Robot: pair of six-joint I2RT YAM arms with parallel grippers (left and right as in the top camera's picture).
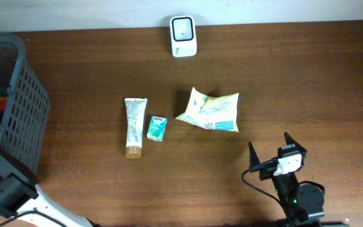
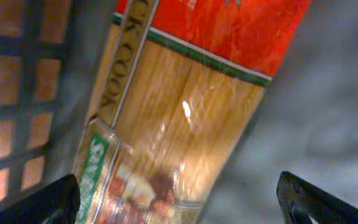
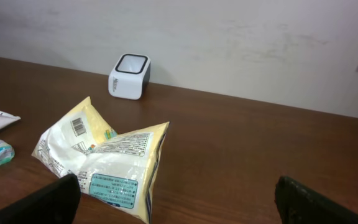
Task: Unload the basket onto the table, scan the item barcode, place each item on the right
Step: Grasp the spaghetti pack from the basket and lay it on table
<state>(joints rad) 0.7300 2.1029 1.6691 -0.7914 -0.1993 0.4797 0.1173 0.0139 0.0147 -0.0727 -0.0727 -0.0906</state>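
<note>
Table [image 1: 307,75]: dark brown grain
Scanner [image 1: 183,35]: white, black window
Bag [image 1: 210,110]: pale yellow, blue panel
Tube [image 1: 134,126]: white, gold cap
Small pack [image 1: 157,128]: teal
Basket [image 1: 17,107]: grey grid
Packet [image 2: 185,112]: red top, green stripe, perhaps straw-gold below

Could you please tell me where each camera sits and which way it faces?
Overhead: above the table, looking down on scanner, yellow bag and basket; left arm and right gripper show along the bottom.
Left wrist: in the basket, close on a pasta packet; open left gripper frames the bottom corners.
Right wrist: low over the table, facing the wall; its open fingers fill the bottom corners.
Shared: overhead and right wrist both show scanner and yellow bag.
</note>
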